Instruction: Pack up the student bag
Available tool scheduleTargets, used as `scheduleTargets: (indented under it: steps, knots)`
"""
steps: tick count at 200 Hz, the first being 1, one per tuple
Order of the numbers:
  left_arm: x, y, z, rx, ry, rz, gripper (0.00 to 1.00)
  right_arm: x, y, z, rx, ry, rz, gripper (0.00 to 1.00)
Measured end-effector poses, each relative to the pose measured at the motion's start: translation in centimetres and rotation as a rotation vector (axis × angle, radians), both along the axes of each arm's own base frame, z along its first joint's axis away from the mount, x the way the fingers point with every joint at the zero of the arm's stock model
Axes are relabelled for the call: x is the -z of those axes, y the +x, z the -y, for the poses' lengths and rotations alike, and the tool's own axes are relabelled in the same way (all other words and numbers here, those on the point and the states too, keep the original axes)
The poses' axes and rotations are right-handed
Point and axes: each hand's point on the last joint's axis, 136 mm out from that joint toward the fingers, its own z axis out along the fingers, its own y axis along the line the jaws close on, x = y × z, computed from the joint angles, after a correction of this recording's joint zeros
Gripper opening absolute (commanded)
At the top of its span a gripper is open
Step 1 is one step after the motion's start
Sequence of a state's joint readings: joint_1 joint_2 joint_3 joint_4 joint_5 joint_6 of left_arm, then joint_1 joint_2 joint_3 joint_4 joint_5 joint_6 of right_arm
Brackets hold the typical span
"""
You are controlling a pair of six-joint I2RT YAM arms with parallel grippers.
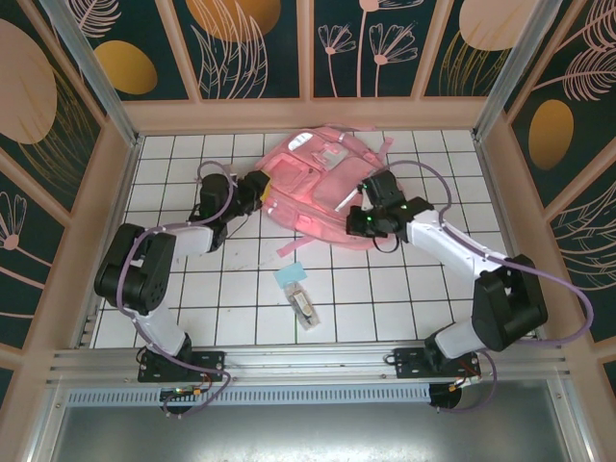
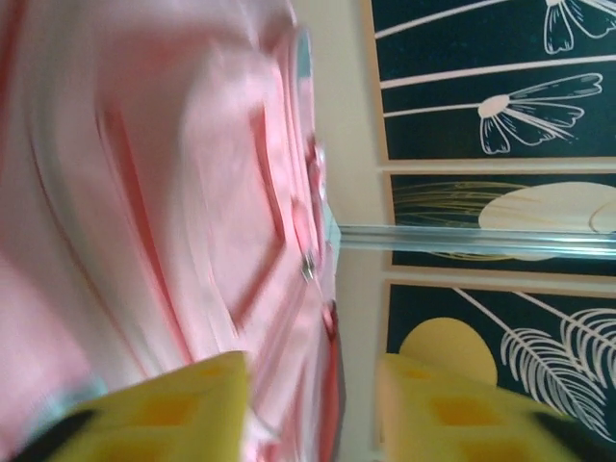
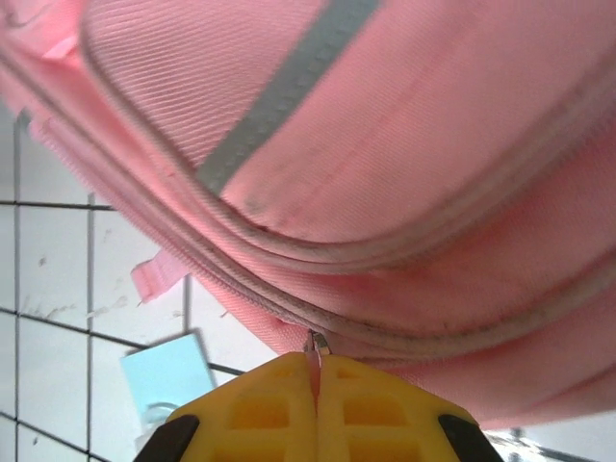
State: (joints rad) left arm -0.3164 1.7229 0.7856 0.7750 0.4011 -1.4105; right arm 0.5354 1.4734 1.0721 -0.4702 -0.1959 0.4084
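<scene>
On the tiled worktop [image 1: 241, 289] my right hand [image 3: 315, 371] pinches the student bag's [image 1: 313, 188] zipper pull [image 3: 315, 344], presumably to unzip; left hand [image 2: 313, 414] open alongside.

We see a desk [image 1: 404, 298] of white square tiles with dark grout lines. Toward its near middle lies a small light blue card [image 1: 290, 276]. Just nearer than the card lies a narrow clear packet [image 1: 306, 309], set at a slant, with something dark inside that we cannot make out. Whether the two touch we cannot tell. Around the desk stand wall panels [image 1: 255, 43] in dark teal, painted with peach leaves, flowers and orange ovals and set in pale frames. Aluminium posts [image 1: 89, 67] rise at the far corners. An aluminium rail [image 1: 308, 363] runs along the near edge, with a grey perforated strip [image 1: 318, 395] just beside it.
</scene>
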Motion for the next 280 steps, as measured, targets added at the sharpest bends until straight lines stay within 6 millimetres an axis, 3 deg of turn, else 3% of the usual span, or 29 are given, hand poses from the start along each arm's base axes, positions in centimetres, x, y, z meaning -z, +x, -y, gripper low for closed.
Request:
scheduleTargets:
  steps: [32,50,94,116,160,190,233,280]
  knots:
    - [-0.8,-3.8,4.5,0.103,-0.060,-0.004,0.66,-3.7,1.2,-6.5,-0.242,-0.039,0.142,0.00]
    - [-0.3,-5.2,5.7,0.131,-0.095,-0.031,0.67,-4.8,1.6,-8.7,-0.338,-0.090,0.214,0.00]
    - [-0.5,-4.9,5.9,0.115,-0.132,-0.043,0.65,-5.8,1.6,-9.8,-0.440,-0.169,0.282,0.00]
    - [-0.4,-3.7,6.6,0.121,-0.143,-0.044,0.51,-5.9,1.6,-10.0,-0.450,-0.157,0.285,0.00]
    - [1.2,-2.3,8.4,0.171,-0.174,-0.070,0.00,-4.5,1.9,-8.6,-0.404,-0.148,0.272,0.00]
    - [2.2,-2.7,9.5,0.210,-0.179,-0.088,0.00,-3.1,1.7,-7.2,-0.342,-0.136,0.256,0.00]
    - [1.6,-3.4,10.7,0.263,-0.178,-0.077,0.00,-3.3,1.6,-4.6,-0.195,-0.047,0.253,0.00]
    - [2.3,-4.2,11.0,0.307,-0.153,-0.100,0.00,-2.0,0.7,-1.0,-0.051,0.072,0.201,0.00]
